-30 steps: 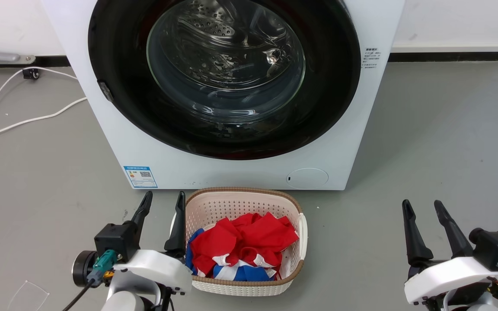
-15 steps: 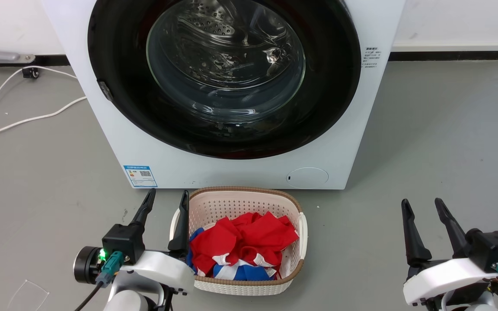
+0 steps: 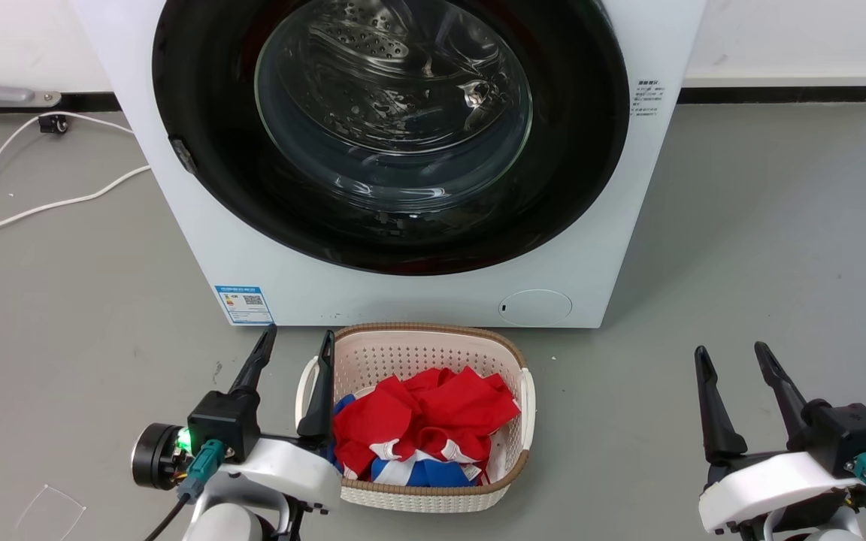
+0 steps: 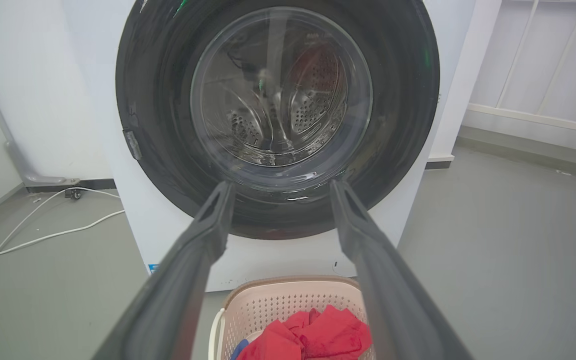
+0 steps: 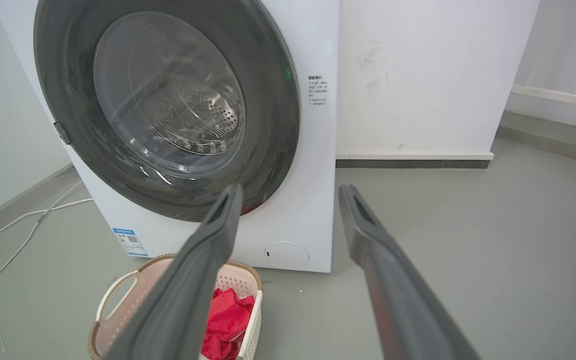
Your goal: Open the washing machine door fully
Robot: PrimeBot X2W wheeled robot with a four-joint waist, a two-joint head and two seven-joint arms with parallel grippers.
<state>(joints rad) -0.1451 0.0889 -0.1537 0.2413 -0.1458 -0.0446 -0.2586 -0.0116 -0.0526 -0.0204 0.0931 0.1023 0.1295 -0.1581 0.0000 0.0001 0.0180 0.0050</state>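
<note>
I see the white washing machine on the grey floor, its round black-rimmed washing machine door shut flush over the drum. Just before it sits a cream basket of red and blue cloth. My left claw hovers at the basket's left edge, fingers spread and empty. My right claw, likewise spread, hangs well apart.
</note>
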